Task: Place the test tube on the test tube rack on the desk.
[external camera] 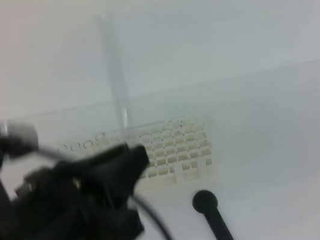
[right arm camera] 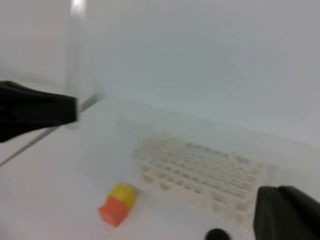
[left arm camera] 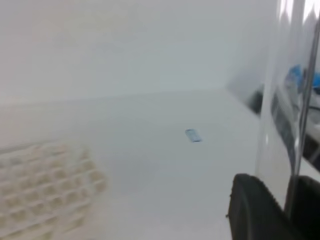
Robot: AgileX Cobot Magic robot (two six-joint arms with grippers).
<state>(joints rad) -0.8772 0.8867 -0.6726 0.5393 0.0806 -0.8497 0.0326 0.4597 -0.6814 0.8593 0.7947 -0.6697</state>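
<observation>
**Lowering the tube into a rack hole: keep it plumb**

You are working over the desk, a plain white top stretching well beyond your left gripper on every side. Below and just ahead of that gripper, the test tube rack is sitting flat on its short legs, its rows of square holes facing up. A black round-ended rod is lying on the desk to the right of your gripper, and a yellow-and-orange block is resting near the rack's front corner; neither one is in your way.

Your left gripper is pinching the test tube near its lower end, the clear glass rising upright high above the jaws; the left wrist view is showing it clamped between the black pads. The tube is hanging above the rack's left portion, not yet in any hole as far as I can judge.

Your right gripper is waiting with its jaws pressed together, holding nothing, off to the right of the rack.

Since you are gripping low, the tall free length is likely to sway, so keep it vertical, centre the bottom over one hole, descend slowly, and release only once the lattice is supporting the glass.
</observation>
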